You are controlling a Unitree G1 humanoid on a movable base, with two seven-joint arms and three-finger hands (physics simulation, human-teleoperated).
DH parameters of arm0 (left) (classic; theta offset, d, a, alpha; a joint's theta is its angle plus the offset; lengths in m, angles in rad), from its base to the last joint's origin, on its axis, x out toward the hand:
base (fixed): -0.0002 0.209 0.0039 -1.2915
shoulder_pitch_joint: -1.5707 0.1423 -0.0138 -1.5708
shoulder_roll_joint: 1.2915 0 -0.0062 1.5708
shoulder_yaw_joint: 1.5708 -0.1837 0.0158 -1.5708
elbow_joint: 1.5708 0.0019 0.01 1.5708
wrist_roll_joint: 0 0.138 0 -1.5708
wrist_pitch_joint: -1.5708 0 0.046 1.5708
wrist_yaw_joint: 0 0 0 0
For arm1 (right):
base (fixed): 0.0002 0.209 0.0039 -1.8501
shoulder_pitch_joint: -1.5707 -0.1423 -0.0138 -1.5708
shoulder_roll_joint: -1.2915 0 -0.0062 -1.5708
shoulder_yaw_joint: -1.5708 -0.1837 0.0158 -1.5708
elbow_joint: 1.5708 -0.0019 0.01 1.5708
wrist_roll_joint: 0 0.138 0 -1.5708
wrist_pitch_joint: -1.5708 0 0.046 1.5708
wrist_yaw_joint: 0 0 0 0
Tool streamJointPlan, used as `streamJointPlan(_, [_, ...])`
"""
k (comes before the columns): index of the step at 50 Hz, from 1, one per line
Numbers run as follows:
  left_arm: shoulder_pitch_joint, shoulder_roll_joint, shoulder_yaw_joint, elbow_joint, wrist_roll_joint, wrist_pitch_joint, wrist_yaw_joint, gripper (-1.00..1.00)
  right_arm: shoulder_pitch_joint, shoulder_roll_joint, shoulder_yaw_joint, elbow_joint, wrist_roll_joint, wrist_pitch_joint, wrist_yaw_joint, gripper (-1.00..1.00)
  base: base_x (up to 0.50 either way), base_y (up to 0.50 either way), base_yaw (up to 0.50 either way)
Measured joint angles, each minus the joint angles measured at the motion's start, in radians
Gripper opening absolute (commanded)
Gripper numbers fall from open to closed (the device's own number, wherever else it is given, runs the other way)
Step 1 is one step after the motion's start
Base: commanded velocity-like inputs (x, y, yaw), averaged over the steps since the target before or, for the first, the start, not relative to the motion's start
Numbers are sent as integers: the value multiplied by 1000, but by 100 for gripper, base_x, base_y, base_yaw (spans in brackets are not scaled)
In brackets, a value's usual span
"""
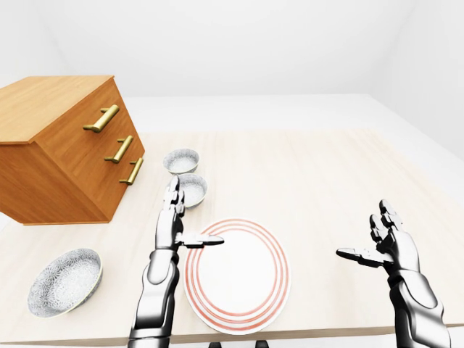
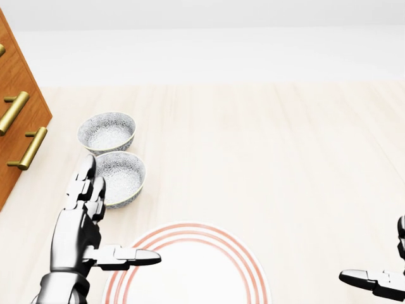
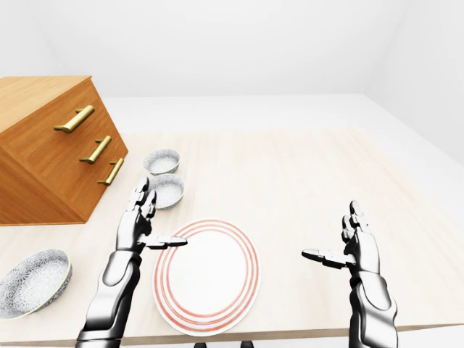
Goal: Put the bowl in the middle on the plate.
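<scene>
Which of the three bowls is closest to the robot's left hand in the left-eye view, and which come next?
1. Middle bowl, just above the left hand fingers.
2. Upper bowl, higher in the view.
3. Lone bowl, far off at bottom left.

blocked: far bowl [image 2: 106, 132] just beside middle bowl [image 2: 120, 177] on its upper side; drawer chest [image 1: 65, 174] near on head view's left | left hand [image 2: 79, 231] spread open beside middle bowl's lower-left rim | free: table [image 2: 266, 158] right of both bowls, across to right hand [image 1: 391, 250] | plate [image 2: 190, 272] lies flat, low | third bowl [image 1: 64, 281] well apart
</scene>
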Motion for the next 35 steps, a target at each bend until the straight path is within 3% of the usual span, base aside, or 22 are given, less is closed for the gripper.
streamJointPlan(5, [-24, 4, -5, 4, 27, -17, 11, 100, 2, 0, 0, -1, 3, -1, 2, 100, 0, 0, 0])
streamJointPlan(9, [-50, 7, -7, -4, 51, -4, 18, 100, 5, 1, -1, -4, 4, -3, 5, 100, 0, 0, 0])
streamJointPlan(18, [-128, 24, -11, -67, 147, 91, 25, 100, 9, 5, -3, -17, 2, 2, 8, 100, 0, 0, 0])
streamJointPlan(35, [-309, 61, -5, -138, 303, 91, -27, 100, 8, 7, -2, -11, -6, -5, 7, 100, 0, 0, 0])
